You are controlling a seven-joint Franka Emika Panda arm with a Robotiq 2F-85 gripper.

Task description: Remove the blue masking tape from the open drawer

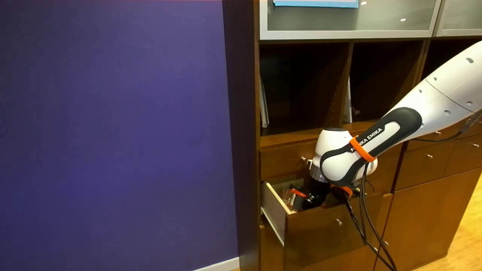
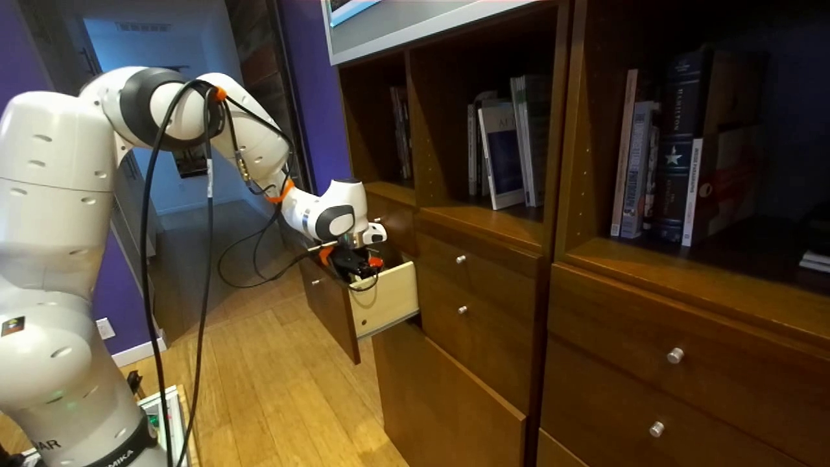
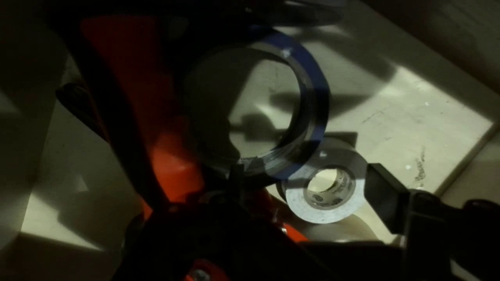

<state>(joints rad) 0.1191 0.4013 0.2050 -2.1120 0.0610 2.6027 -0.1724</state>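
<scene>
Sitting inside the drawer (image 2: 392,298), the blue tape (image 3: 318,89) overlaps a white roll (image 3: 324,212) in the wrist view, beside an orange item (image 3: 175,171). The gripper (image 3: 304,180) is down there too, jaws spread wide; whether they touch either roll, I cannot tell. The arm (image 1: 444,86) slants in above.

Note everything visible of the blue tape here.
The blue tape shows in the wrist view as a ring, seen nearly face-on inside the drawer, whose pale floor shows through its hole. A blue band wraps a greyish core bearing small, unreadable print. Its left side sinks into shadow near an orange object. On screen it overlaps a grey roll, and what looks like a gripper finger crosses its lower rim; whether either touches it, or it lies flat, I cannot tell.
</scene>
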